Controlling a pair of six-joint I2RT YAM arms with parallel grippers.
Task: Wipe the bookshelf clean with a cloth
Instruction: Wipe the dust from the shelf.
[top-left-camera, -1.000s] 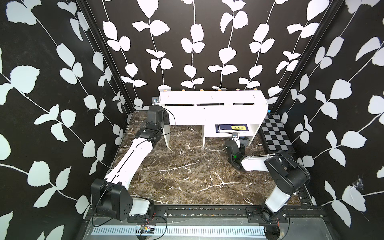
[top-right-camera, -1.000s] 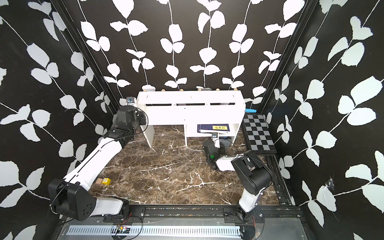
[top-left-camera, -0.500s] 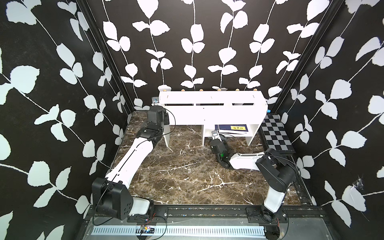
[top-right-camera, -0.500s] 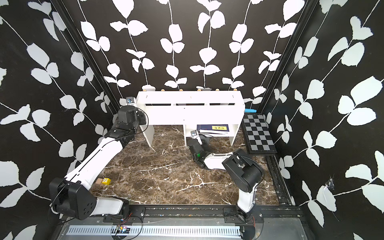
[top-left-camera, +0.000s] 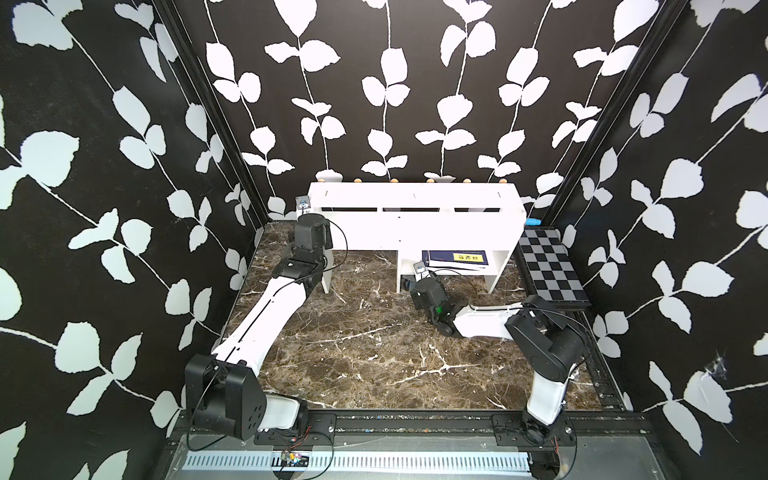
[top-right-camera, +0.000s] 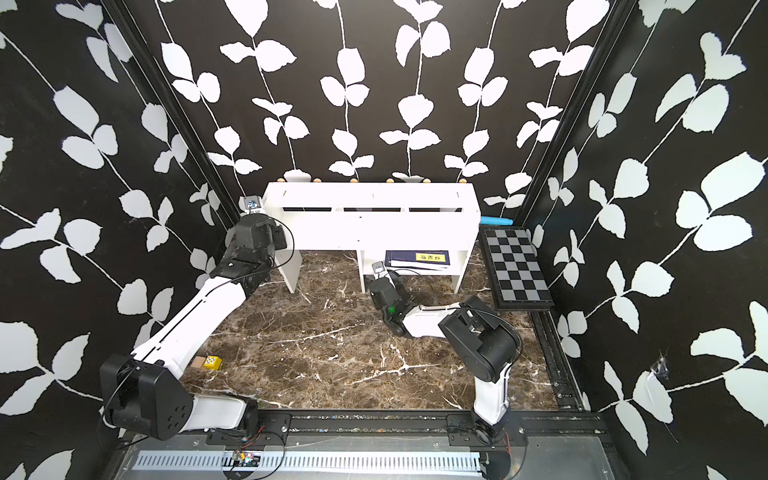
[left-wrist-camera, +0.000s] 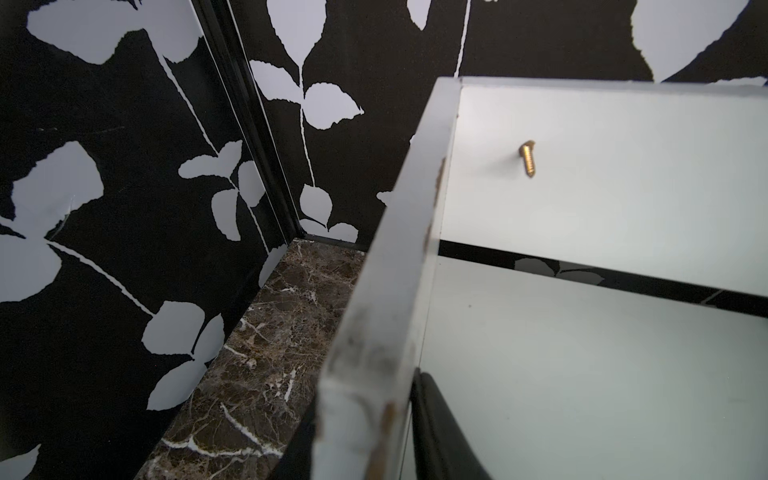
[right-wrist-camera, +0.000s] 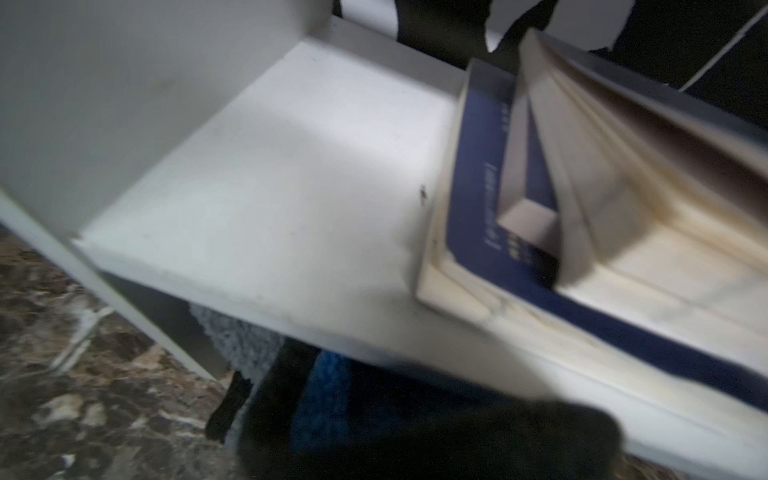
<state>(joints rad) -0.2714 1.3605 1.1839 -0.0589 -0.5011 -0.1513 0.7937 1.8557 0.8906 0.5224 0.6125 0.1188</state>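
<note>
The white bookshelf (top-left-camera: 415, 216) (top-right-camera: 370, 226) stands against the back wall. My left gripper (left-wrist-camera: 365, 415) (top-left-camera: 321, 266) straddles the worn front edge of its left side panel (left-wrist-camera: 395, 291). One black finger (left-wrist-camera: 436, 432) lies against the inner face and the other against the outer face. My right gripper (right-wrist-camera: 332, 407) (top-left-camera: 409, 286) is low at the foot of the middle upright. It is shut on the cloth (right-wrist-camera: 245, 345), a fluffy grey and blue rag. The cloth sits under the front edge of the lower shelf board (right-wrist-camera: 270, 187).
Blue books (top-left-camera: 457, 257) (right-wrist-camera: 478, 187) lie on the lower right shelf board. A checkered board (top-left-camera: 548, 270) lies on the right, with a light-blue thing (top-left-camera: 532, 222) behind it. Small yellow and wooden blocks (top-right-camera: 210, 362) rest near the left arm. A brass screw (left-wrist-camera: 528, 158) sticks out under the top board.
My right arm has swung left with the cloth, from in front of the right compartment to the middle upright. The left arm has stayed at the side panel.
</note>
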